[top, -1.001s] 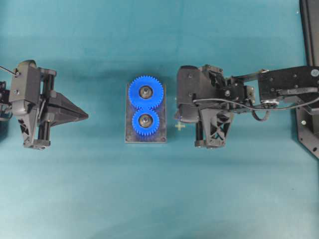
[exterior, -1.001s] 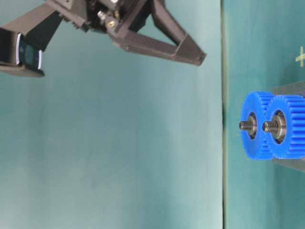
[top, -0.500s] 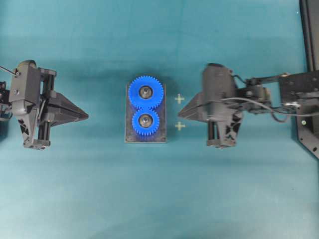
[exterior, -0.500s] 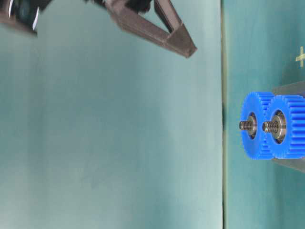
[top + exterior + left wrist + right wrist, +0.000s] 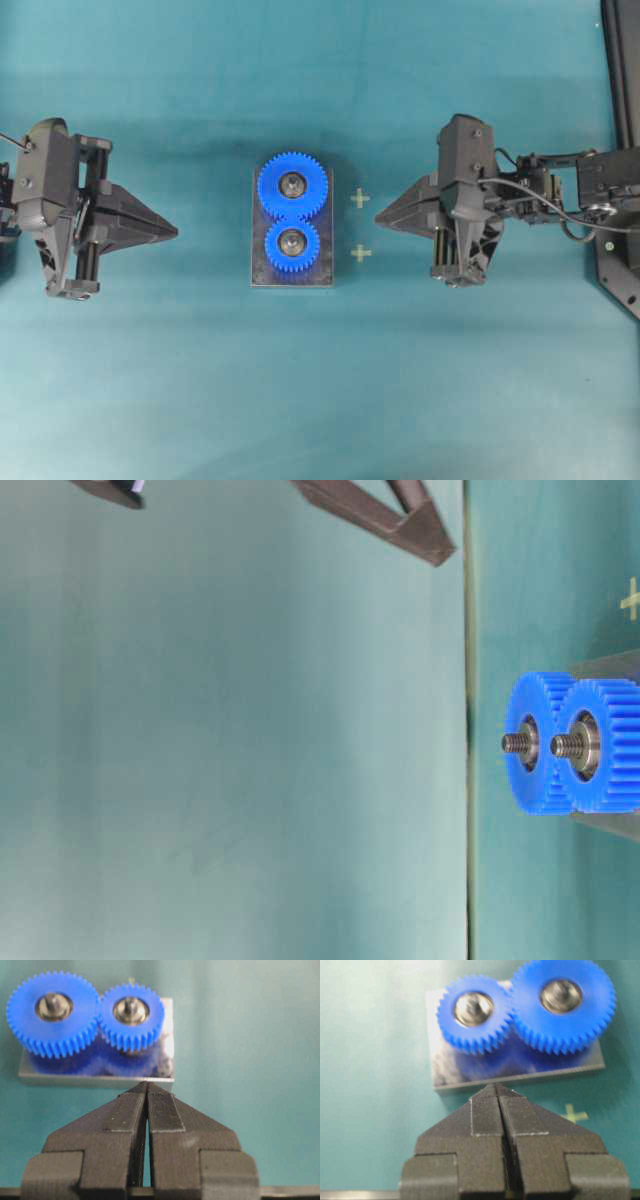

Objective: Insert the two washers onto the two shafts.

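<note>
Blue gears (image 5: 292, 212) on metal base (image 5: 326, 230), hands closed

Two threaded steel shafts, each ringed by a blue gear, on a grey base plate.

The larger gear (image 5: 293, 186) meshes with the smaller gear (image 5: 292, 245); a shaft (image 5: 512, 743) and its neighbour (image 5: 562, 745) stand upright from the plate (image 5: 291, 278) mid-table. No washer shows.
</note>
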### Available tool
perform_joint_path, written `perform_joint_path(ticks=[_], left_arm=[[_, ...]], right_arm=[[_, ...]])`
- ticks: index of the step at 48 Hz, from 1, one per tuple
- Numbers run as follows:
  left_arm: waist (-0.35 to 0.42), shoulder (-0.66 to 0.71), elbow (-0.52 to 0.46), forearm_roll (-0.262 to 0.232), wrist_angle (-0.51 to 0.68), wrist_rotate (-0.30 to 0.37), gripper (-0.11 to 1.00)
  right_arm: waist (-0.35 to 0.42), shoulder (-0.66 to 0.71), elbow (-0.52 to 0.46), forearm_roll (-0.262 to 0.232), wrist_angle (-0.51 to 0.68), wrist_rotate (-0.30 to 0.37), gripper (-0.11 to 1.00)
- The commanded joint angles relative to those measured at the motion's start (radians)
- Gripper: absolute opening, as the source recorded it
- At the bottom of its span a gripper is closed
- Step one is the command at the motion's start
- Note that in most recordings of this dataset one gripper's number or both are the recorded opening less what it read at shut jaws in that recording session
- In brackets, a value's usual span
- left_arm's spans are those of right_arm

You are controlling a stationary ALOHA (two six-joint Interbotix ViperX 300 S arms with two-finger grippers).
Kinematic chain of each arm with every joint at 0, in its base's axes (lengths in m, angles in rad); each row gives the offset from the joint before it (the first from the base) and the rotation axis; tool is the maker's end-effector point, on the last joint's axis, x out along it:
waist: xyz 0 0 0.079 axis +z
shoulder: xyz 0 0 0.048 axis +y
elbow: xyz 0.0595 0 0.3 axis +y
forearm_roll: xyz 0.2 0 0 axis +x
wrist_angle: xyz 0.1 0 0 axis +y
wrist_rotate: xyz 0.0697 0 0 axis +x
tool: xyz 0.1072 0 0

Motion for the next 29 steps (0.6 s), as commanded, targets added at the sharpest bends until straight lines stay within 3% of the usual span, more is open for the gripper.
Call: perform_joint_path(ticks=[1, 29], left_arm=[[-0.002, -0.003, -0.008, 0.003, -0.011, 0.002, 0.00], [-0.002, 0.003, 0.000, 0.002, -0.021, 0.002, 0.00]], right_arm=[[-0.011, -0.006, -0.002, 0.003, -0.008, 0.009, 0.01], [-0.012, -0.006, 0.046, 0.003, -0.107, 0.011, 0.01]])
